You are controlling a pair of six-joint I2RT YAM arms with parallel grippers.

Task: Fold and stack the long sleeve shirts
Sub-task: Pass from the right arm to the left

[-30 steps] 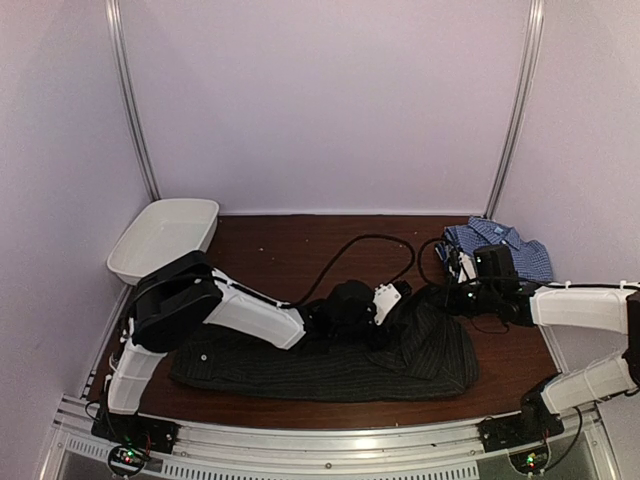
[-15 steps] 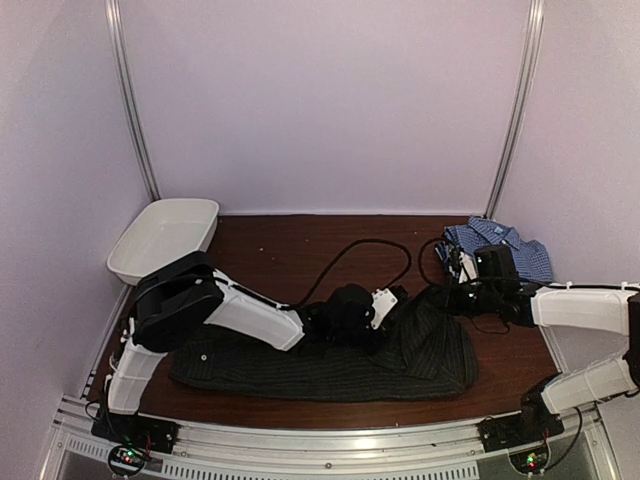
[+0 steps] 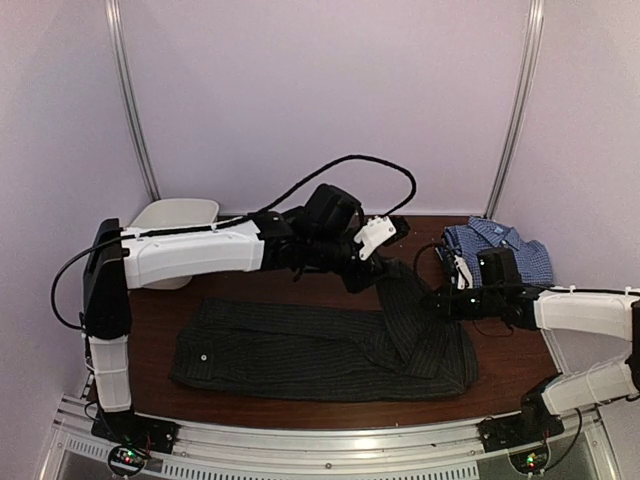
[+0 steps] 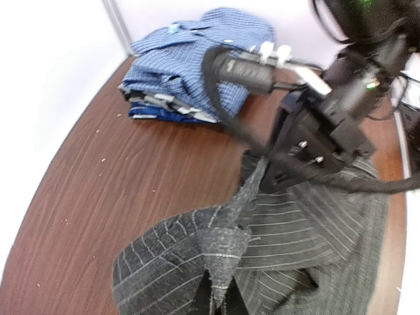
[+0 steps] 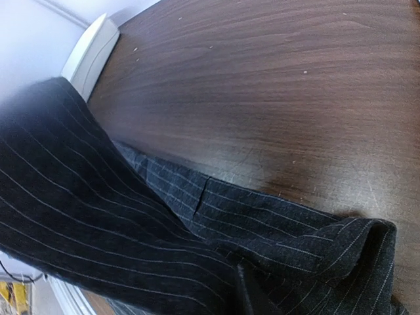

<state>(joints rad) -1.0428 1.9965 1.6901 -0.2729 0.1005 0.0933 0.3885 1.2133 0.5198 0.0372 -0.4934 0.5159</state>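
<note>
The black pinstriped shirt (image 3: 300,350) lies flat across the front of the table, with its right part pulled up into a peak. My left gripper (image 3: 372,268) is raised over the middle of the table. In the left wrist view it (image 4: 220,303) is shut on a pinch of that black cloth (image 4: 223,249). A taut ridge of cloth runs from that pinch to my right gripper (image 3: 443,300), which sits low at the shirt's upper right edge. In the right wrist view only one dark finger (image 5: 247,292) shows among the pinstriped folds (image 5: 98,216). The blue-and-white check shirt (image 3: 505,248) lies folded at the back right.
A white tub (image 3: 175,212) stands at the back left, partly behind my left arm. A black cable (image 3: 340,165) arcs above the left wrist. Bare brown tabletop (image 3: 280,285) shows between the tub and the black shirt. Metal posts and walls close in the sides.
My left gripper closed on the black shirt, then rose and swung toward the back, dragging the cloth up into a peak. The right arm has barely shifted.
</note>
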